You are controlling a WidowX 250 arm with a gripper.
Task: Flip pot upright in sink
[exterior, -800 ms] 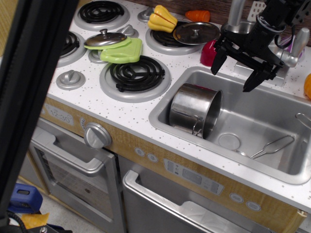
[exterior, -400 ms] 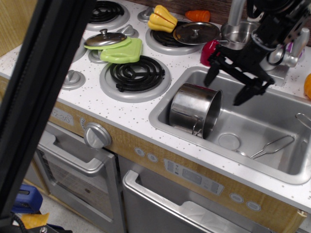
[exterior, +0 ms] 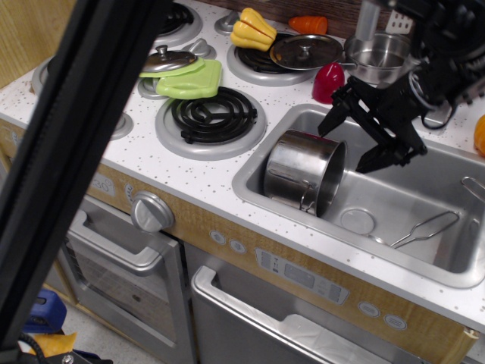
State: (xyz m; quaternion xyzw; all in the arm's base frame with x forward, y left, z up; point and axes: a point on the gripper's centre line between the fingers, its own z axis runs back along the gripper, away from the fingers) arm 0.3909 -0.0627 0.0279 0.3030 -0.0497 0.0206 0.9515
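The shiny steel pot lies on its side at the left end of the sink, its mouth facing right and a wire loop handle at its lower rim. My black gripper is open, its two fingers spread wide and pointing down-left. It hovers just above and behind the pot's open rim, not touching it.
A metal whisk lies in the sink near the round drain. A small steel saucepan and a red pepper stand behind the sink. Lids, a green board and toy food sit on the stove burners. A black bar blocks the left foreground.
My gripper has come down and to the left from above the sink's back rim toward the pot's mouth, staying open. The pot has not moved.
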